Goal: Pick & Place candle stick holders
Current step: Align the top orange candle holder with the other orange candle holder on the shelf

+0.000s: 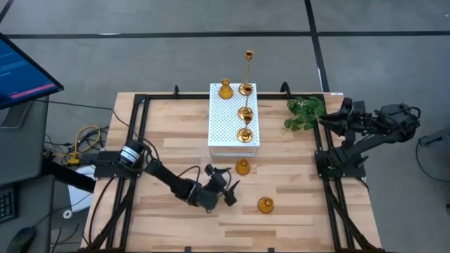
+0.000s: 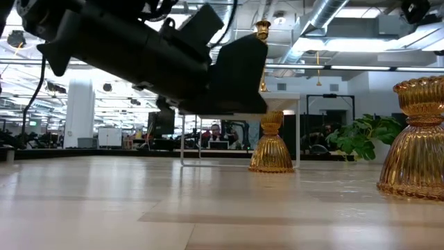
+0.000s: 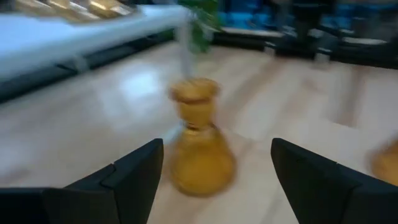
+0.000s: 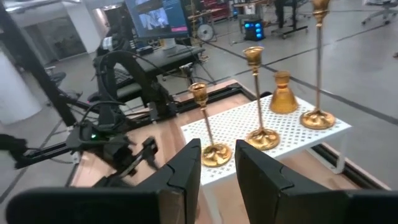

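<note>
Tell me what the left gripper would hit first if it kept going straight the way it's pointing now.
Most likely the squat gold holder standing on the table near the white box. It sits upright between the left gripper's open fingers in the wrist view, still apart from them; how far ahead is hard to judge.

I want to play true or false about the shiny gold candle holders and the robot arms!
1. Two squat gold candle stick holders stand on the wooden table, one near the box and one nearer the front edge. True.
2. The white perforated box has nothing on it. False: several gold holders stand on it, including a tall thin-stemmed one.
3. The left gripper is open, near the squat holder beside the box. True.
4. The right gripper holds a gold holder. False: it holds nothing and waits beside the green leafy plant.
</note>
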